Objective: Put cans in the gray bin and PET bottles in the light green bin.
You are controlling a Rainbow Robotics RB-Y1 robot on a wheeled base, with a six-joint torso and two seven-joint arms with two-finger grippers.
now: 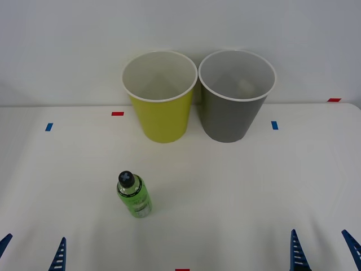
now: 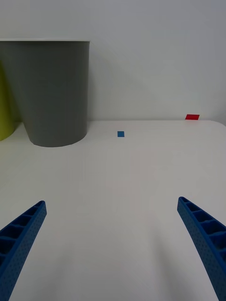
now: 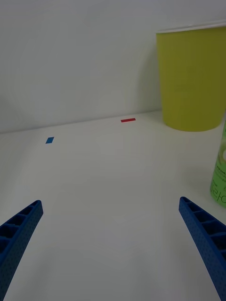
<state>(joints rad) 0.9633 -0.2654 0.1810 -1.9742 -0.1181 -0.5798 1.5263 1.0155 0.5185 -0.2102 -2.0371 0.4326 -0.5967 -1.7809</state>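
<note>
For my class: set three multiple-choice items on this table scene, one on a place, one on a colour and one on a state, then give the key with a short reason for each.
1. Where does the green bottle stand?
A. Inside the gray bin
B. On the table in front of the light green bin
C. Between the two bins

2. What colour is the bottle's cap?
A. Black
B. White
C. Red

3. How are the left hand and right hand?
A. Both closed on bottles
B. One open, one closed
C. Both open and empty

Key: B, it stands upright on the table nearer than the light green bin, apart from the gray bin; A, the screw cap is black; C, each hand's fingers are spread with nothing between.
</note>
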